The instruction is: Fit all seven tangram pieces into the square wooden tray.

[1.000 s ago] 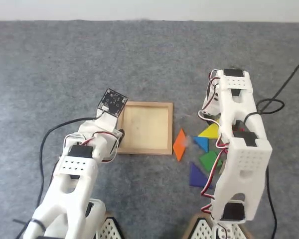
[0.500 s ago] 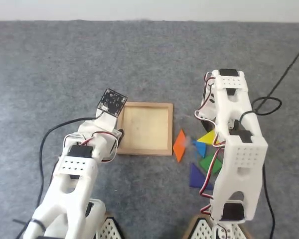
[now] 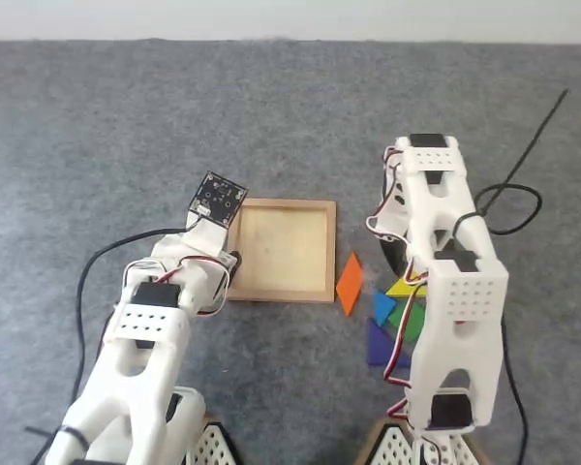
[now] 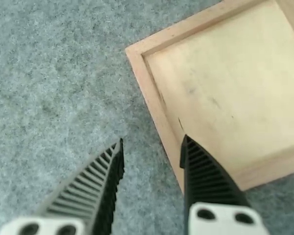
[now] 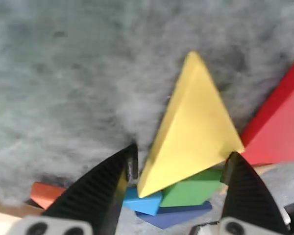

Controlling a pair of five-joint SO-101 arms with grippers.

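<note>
Right arm (image 3: 450,291) is way closer here: its jaws are spread either side of the yellow triangle (image 5: 193,127), tip pointing away, on the worktop (image 3: 126,126) beside the empty tray (image 3: 281,292), while the left arm (image 3: 165,310) has its jaws spread at the tray's rim.

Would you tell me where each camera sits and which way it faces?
High view: fixed above the table, looking down on both arms, the wooden tray and coloured pieces.
Left wrist view: on the left wrist, looking past the open left tool at a tray corner.
Right wrist view: on the right wrist, looking past the open right tool at the yellow triangle.
Shared: high and left wrist views show the tray.
</note>
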